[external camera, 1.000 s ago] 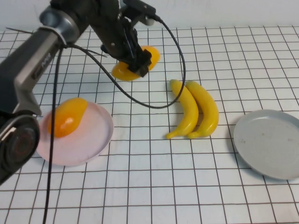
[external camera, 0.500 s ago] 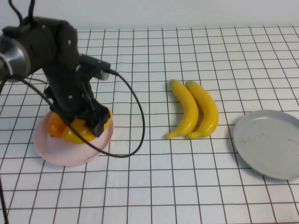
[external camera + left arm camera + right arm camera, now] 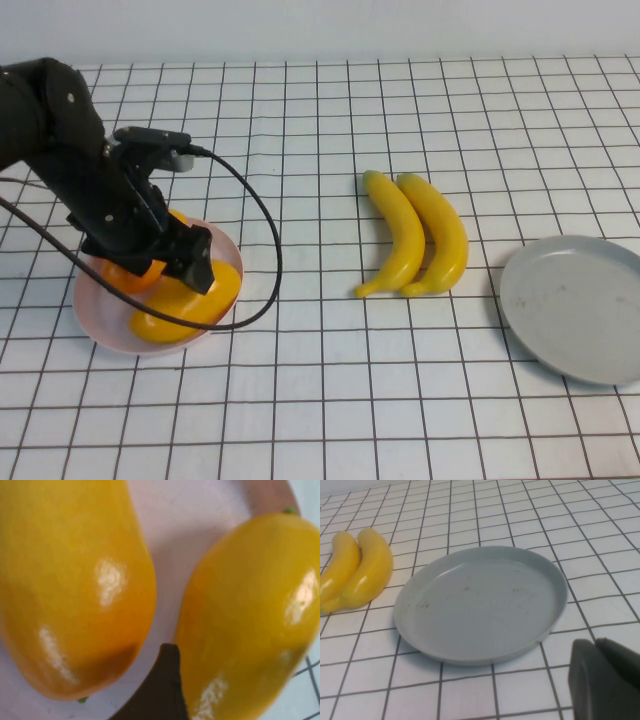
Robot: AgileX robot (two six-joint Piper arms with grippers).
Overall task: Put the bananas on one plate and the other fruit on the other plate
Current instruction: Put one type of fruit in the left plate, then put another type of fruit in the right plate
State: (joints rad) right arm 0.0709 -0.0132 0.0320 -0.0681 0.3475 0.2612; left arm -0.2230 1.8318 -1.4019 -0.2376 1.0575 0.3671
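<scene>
now the left gripper [image 3: 195, 268] sits low over the pink plate [image 3: 100, 325] at the left of the table; a second ago it was up at the far side carrying a mango, half a second ago it had just reached the plate. both mangoes [image 3: 190, 300] lie on the pink plate, side by side and close together, one mostly hidden under the arm; left wrist view shows one dark fingertip [image 3: 162, 690] in the gap between them, gripping neither, but how wide the claw stands open i cannot tell. bananas [image 3: 415, 235] unmoved, touching each other mid-table, well apart from both plates. grey-blue plate [image 3: 575, 305] at the right edge, bare. right gripper [image 3: 602, 680] is up in the air, well short of that plate on the near side, holding nothing in view, opening cannot tell. open grid cloth [image 3: 330, 400] along the near side.
</scene>
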